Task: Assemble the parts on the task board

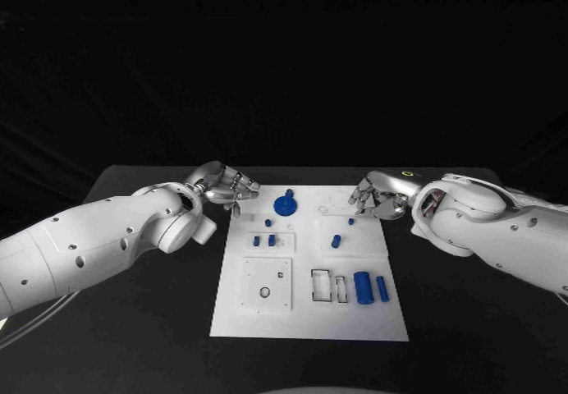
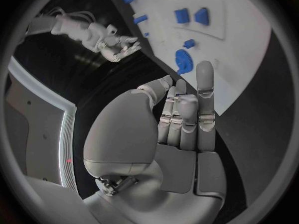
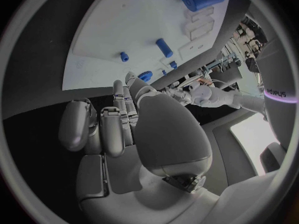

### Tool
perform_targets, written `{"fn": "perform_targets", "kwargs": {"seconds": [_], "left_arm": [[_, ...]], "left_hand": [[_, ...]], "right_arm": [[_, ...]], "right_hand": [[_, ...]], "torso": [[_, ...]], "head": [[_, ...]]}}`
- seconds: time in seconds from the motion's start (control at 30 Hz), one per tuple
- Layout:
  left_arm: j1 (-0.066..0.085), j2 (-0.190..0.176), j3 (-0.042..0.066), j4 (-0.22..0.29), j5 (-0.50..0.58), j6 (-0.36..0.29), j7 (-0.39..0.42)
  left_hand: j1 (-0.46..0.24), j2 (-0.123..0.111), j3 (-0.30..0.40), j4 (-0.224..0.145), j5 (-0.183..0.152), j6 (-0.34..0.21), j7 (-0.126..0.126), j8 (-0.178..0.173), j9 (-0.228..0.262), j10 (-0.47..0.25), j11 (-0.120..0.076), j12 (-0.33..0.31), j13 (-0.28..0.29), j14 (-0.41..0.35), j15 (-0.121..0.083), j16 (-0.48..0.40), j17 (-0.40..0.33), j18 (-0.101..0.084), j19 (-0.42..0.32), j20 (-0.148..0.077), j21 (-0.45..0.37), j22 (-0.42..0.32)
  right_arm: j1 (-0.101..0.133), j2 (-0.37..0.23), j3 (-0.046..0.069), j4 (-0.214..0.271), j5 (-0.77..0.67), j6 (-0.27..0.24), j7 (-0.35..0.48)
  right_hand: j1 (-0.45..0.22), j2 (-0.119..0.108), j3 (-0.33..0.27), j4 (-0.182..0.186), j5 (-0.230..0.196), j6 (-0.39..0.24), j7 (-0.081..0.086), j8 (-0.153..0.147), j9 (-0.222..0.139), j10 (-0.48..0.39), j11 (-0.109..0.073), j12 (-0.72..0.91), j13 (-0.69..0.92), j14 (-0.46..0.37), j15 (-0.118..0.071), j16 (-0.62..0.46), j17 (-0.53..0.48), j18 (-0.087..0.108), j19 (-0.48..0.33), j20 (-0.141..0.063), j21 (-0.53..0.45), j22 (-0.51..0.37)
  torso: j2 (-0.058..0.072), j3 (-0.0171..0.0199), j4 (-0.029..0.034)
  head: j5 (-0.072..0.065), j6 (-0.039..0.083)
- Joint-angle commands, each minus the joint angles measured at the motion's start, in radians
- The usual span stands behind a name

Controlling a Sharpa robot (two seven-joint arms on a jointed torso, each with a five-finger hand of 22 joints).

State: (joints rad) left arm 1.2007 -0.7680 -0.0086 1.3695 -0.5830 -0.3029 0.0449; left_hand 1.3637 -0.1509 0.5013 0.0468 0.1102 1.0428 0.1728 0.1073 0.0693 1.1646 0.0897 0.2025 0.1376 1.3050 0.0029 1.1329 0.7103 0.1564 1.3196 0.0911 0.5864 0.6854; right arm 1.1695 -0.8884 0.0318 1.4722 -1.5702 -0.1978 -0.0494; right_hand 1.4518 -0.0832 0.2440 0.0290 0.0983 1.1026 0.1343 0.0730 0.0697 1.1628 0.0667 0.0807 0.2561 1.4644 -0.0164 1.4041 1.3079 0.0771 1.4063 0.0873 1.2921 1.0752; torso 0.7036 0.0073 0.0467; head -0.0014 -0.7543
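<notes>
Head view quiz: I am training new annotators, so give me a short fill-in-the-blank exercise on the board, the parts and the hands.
1. The task board is coloured ____.
2. The round gear-like part lies nearest the ____ hand.
3. The two large cylinders lie side by side, and their colour is ____.
4. The right hand holds ____.

Missing words: white; left; blue; nothing

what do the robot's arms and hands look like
Both arms are white, rounded shells with small dark dots. The left hand and right hand are silver metal with jointed fingers. The right arm carries a small glowing green ring near the wrist.
</notes>
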Motion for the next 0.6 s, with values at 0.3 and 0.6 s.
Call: {"fn": "perform_targets", "kwargs": {"seconds": [0.3, 0.6], "left_arm": [[-0.004, -0.056, -0.005, 0.102, 0.699, 0.060, 0.290], [-0.006, -0.071, -0.006, 0.128, 0.719, 0.071, 0.310]], "left_hand": [[-0.017, 0.022, -0.034, 0.000, 0.011, -0.004, -0.006, 0.027, 0.004, -0.024, -0.002, 0.060, 0.022, -0.027, -0.001, -0.011, -0.035, 0.023, -0.017, 0.006, -0.019, -0.010], [-0.017, 0.025, -0.039, -0.003, 0.012, -0.005, -0.007, 0.033, 0.004, -0.029, -0.003, 0.072, 0.026, -0.030, -0.001, -0.010, -0.040, 0.024, -0.017, 0.006, -0.021, -0.012]], "right_arm": [[-0.034, 0.040, -0.002, 0.002, -0.268, 0.088, -0.073], [-0.041, 0.054, -0.002, -0.005, -0.278, 0.105, -0.067]], "right_hand": [[-0.018, -0.030, 0.062, 0.000, -0.003, 0.005, -0.005, -0.009, -0.002, 0.002, 0.002, -0.017, -0.074, 0.061, 0.004, -0.008, 0.028, 0.018, 0.000, 0.003, -0.009, -0.007], [-0.026, -0.030, 0.101, -0.001, -0.010, 0.014, -0.005, -0.007, -0.001, 0.012, 0.001, -0.015, -0.106, 0.062, 0.004, -0.009, 0.026, 0.018, 0.001, 0.003, -0.010, -0.008]], "torso": [[0.000, -0.0024, 0.0032], [0.000, -0.0020, 0.0001]], "head": [[-0.010, 0.001], [-0.008, 0.000]]}}
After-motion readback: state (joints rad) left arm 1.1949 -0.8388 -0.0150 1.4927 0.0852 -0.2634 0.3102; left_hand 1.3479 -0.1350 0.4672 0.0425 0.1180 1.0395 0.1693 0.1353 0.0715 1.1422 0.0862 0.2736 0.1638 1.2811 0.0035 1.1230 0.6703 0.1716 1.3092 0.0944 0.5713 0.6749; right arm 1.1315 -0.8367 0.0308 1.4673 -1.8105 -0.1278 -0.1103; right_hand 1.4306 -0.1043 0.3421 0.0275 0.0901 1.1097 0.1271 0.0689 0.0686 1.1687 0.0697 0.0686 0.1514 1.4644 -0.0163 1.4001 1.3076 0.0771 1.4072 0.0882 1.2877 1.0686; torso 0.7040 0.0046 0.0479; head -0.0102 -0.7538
